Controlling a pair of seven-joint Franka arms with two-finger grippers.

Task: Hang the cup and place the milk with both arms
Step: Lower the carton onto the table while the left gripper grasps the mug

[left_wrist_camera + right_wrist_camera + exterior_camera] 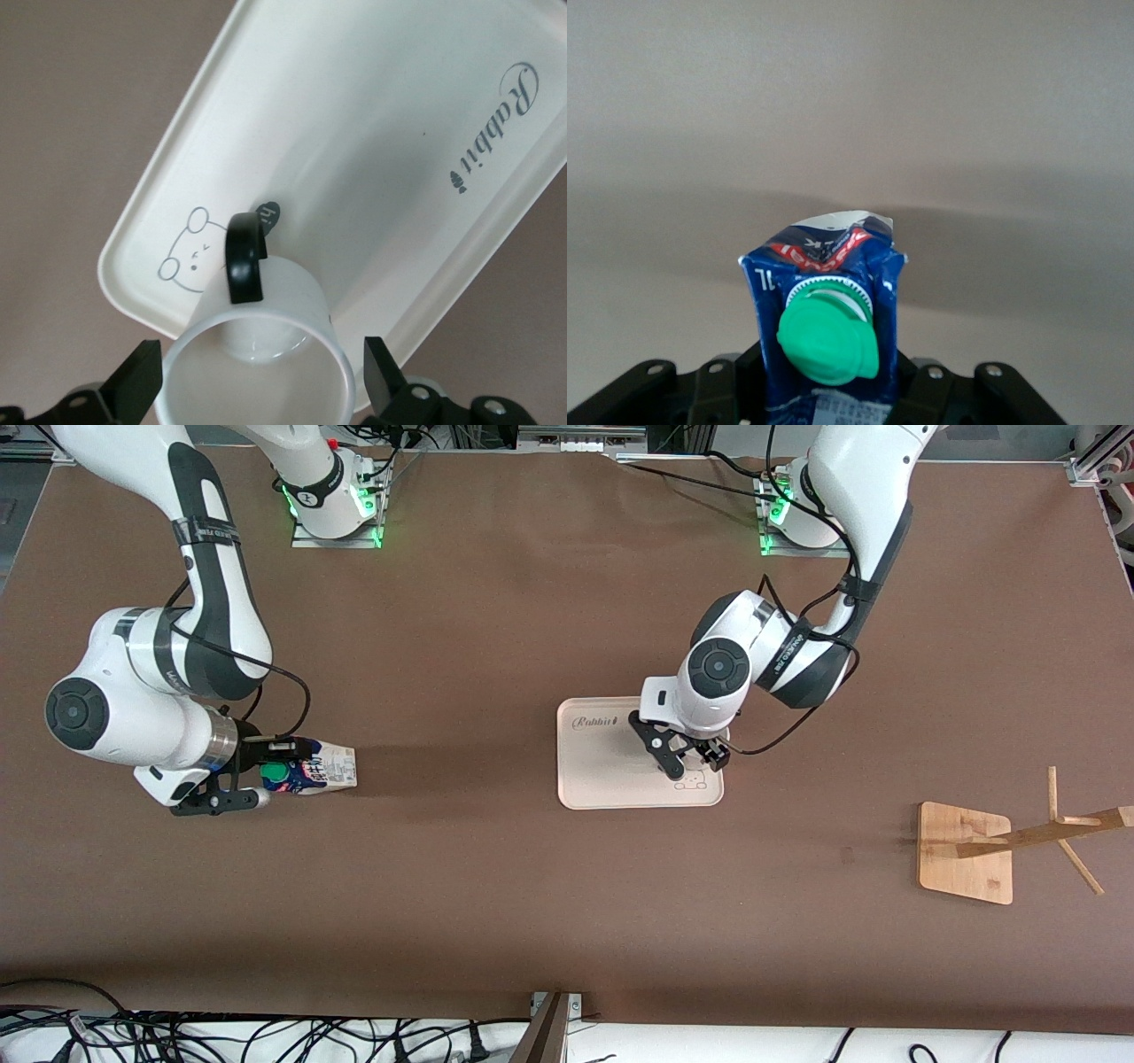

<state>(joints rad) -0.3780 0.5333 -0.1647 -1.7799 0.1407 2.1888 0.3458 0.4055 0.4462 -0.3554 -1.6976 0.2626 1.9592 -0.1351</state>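
1. The small white mug with a black loop handle [257,345] stands on the cream rectangular tray [594,766], hidden in the front view under the left tool [261,381], whose fingers are spread wide either side of it.
2. The blue-and-white gable-top milk carton with a green cap [310,769] is clenched by the right tool [252,772] over the brown counter [496,886]; its base is unseen.
3. The bamboo mug rack [970,850] is cut off at the frame edge.

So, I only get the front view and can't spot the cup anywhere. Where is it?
Observer: Under the left arm's wrist. The left wrist view shows the cup standing on the tray.
Operator: Is it grabbed?
Observer: No. The left gripper has its jaws open on either side, apart from the cup.
Operator: Which way is its handle?
Observer: The black handle points toward the bear drawing on the tray.
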